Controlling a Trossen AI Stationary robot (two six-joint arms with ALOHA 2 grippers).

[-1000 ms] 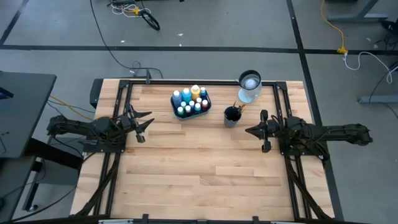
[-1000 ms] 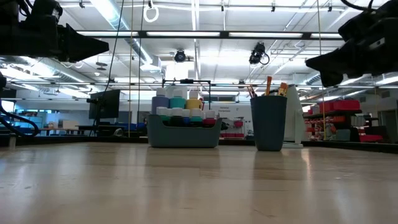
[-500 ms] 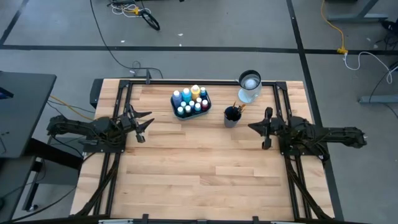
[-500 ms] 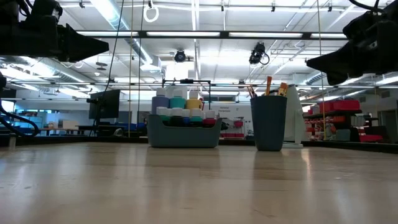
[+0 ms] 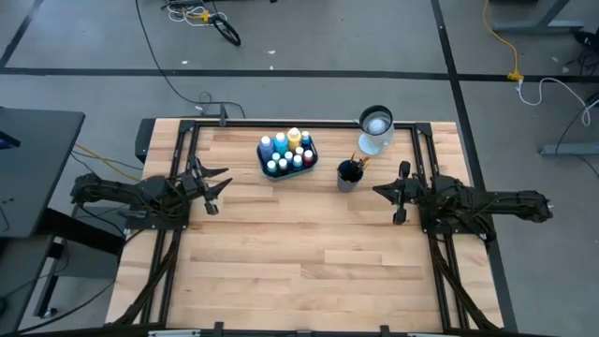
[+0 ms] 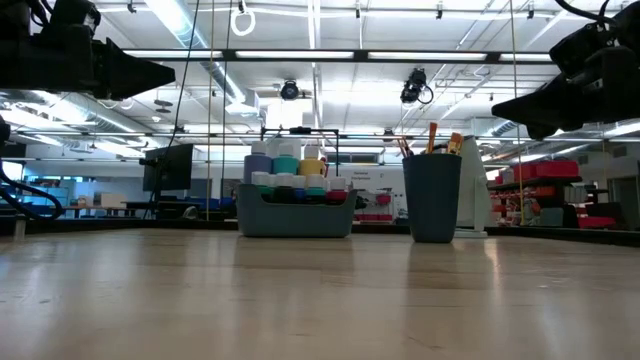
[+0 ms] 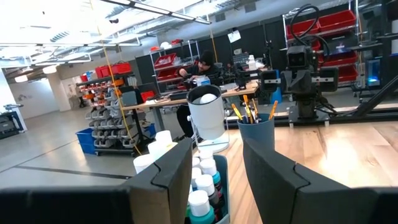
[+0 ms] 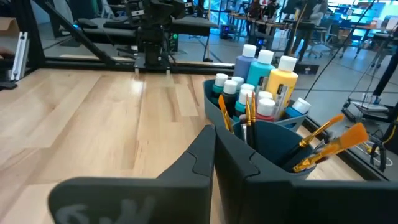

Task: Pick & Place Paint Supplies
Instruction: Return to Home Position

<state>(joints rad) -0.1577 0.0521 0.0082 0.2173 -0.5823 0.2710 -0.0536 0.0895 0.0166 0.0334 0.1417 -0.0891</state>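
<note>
A: Grippers, quick?
B: From here I see the left gripper (image 7: 217, 149) above the left edge of the tabletop (image 5: 299, 243), fingers apart, nothing between them. The right gripper (image 8: 216, 134) is above the right edge, near the dark blue cup (image 5: 349, 174), fingers pressed together, empty
A: Supplies?
B: The paint bottles (image 5: 286, 150) stand upright, packed in the teal tray (image 6: 295, 215) at the back middle. The brushes (image 6: 432, 135) stand in the cup, leaning on its rim. I read the cup as just beside the tray on the right arm's side, not touching
</note>
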